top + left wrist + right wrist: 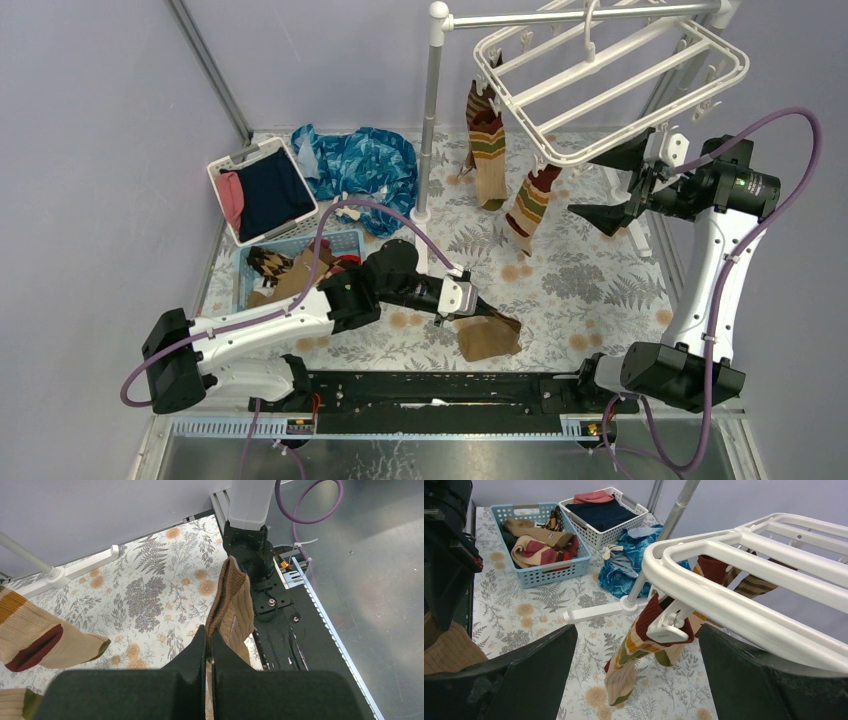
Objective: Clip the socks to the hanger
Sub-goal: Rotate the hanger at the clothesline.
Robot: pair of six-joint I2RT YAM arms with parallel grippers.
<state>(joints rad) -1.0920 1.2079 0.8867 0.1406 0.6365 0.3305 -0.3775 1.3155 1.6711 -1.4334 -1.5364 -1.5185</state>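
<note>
Tan sock (235, 605) pinched in left pincer (209, 637), right pincer (582, 184) gaping beside hanger (724, 600) edge

Hanging socks (488, 150) and rack pole (431, 130) obstruct passage under the hanger (724, 602)

Lower end of the tan sock (235, 610) is lost to me behind the left end effector (207, 652). The striped sock (45, 640) runs off frame at nine o'clock. The hanger (734, 605) is cut off at three o'clock. The basket (554, 572) contents are too tangled for me to count.
</note>
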